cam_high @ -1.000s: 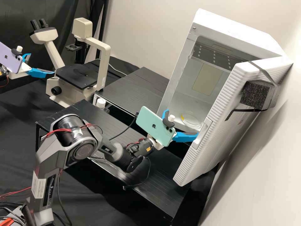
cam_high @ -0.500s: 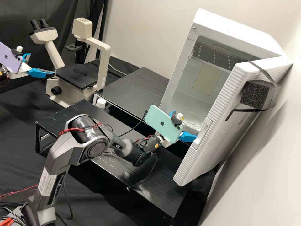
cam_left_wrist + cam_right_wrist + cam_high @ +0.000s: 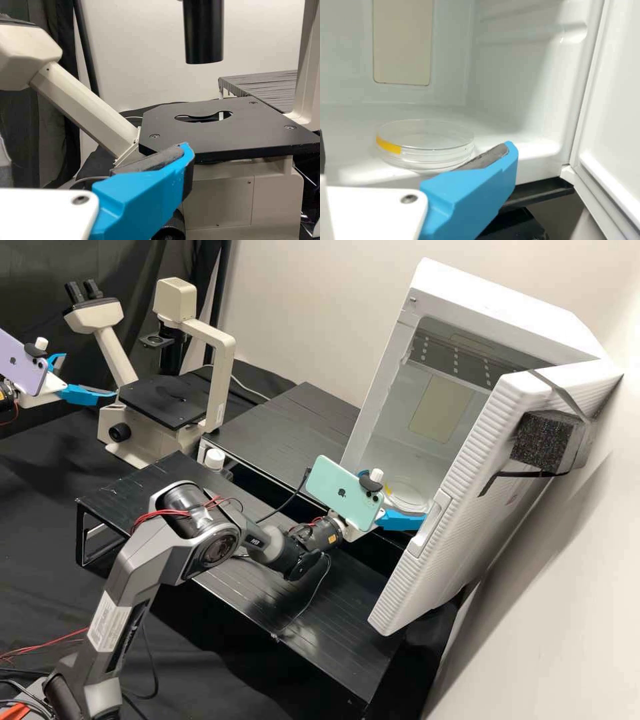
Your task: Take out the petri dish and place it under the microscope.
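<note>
Bright light (with soft shadows)

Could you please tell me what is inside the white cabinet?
A clear, round, yellow-marked petri dish lies inside the white cabinet. In the high view, the open door hides part of the interior.

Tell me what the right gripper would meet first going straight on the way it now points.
Most likely the clear, round, yellow-marked petri dish on the floor of the open white cabinet, though depth is hard to judge and one finger might pass beside it.
</note>
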Tool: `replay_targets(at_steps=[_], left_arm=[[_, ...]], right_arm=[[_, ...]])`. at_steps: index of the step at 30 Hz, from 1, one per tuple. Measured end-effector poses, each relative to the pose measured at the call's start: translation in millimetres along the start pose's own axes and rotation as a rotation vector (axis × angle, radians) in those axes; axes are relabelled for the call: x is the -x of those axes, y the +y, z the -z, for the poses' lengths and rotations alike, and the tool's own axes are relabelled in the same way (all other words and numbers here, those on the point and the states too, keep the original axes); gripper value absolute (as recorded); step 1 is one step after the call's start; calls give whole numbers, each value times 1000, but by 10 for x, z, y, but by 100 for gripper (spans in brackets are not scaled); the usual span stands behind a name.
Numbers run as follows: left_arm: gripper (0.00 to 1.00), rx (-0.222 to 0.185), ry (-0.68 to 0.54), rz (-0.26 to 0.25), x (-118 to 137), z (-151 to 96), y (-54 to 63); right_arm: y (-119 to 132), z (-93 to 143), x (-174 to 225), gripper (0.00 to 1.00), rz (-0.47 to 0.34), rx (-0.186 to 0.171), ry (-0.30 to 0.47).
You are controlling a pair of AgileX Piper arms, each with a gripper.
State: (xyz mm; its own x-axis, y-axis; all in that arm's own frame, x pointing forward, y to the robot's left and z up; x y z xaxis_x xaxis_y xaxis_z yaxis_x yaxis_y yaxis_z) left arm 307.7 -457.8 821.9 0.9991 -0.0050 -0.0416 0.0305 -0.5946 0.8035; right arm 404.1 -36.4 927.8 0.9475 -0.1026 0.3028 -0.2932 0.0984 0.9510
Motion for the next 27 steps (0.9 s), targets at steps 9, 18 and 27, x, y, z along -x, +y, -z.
replay_targets(at_steps=[9, 18, 27], left_arm=[[100, 0, 0, 0, 0, 0, 0], [100, 0, 0, 0, 0, 0, 0], [100, 0, 0, 0, 0, 0, 0]], right_arm=[[-24, -11, -128, 100, -12, 17, 4], [-49, -29, -169, 100, -12, 23, 5], [-91, -20, -270, 100, 23, -30, 16]])
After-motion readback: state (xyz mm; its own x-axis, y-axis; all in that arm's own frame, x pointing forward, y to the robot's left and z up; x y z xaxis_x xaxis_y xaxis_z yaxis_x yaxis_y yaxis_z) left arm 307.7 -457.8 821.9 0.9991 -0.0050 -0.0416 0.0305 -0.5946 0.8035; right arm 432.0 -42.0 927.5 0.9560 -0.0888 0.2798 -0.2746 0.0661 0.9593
